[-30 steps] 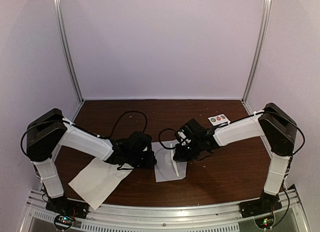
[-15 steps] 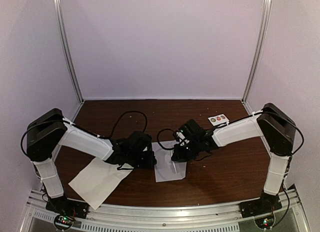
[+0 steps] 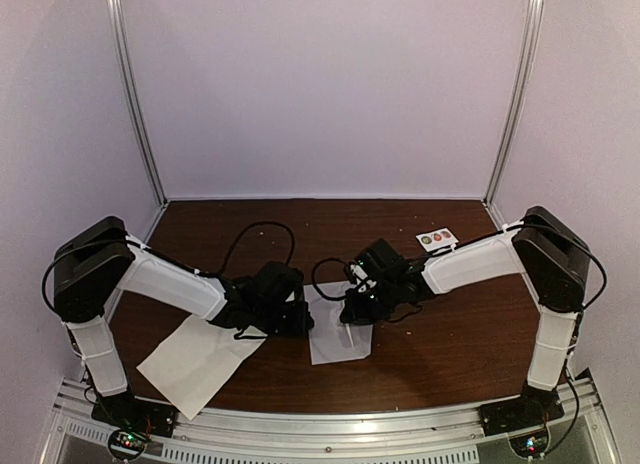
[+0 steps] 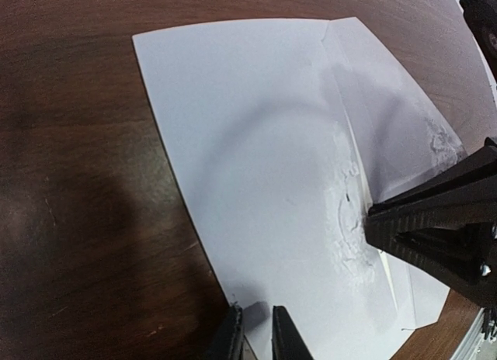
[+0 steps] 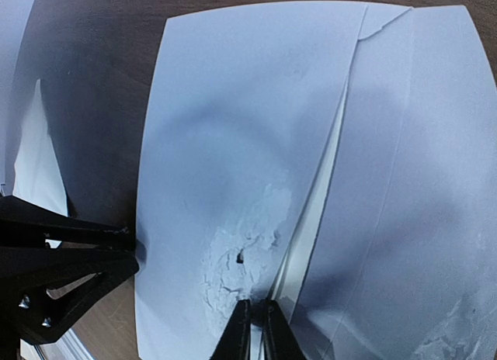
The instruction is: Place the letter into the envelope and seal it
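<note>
**Two claws meet at the envelope**

The envelope lies flat on the table, flap side up. The right claw is pinched shut on the pocket's lip. At the envelope's left edge the left claw has its fingers nearly together; whether they bite the paper I cannot tell. A white sheet lies left of the envelope, a sticker card well beyond its right side.

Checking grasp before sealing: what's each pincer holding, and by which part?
Right pincer pinches the envelope at its pocket lip, beside the flap fold. Left pincer sits nearly closed at the envelope's opposite edge; a grip there cannot be told.
</note>
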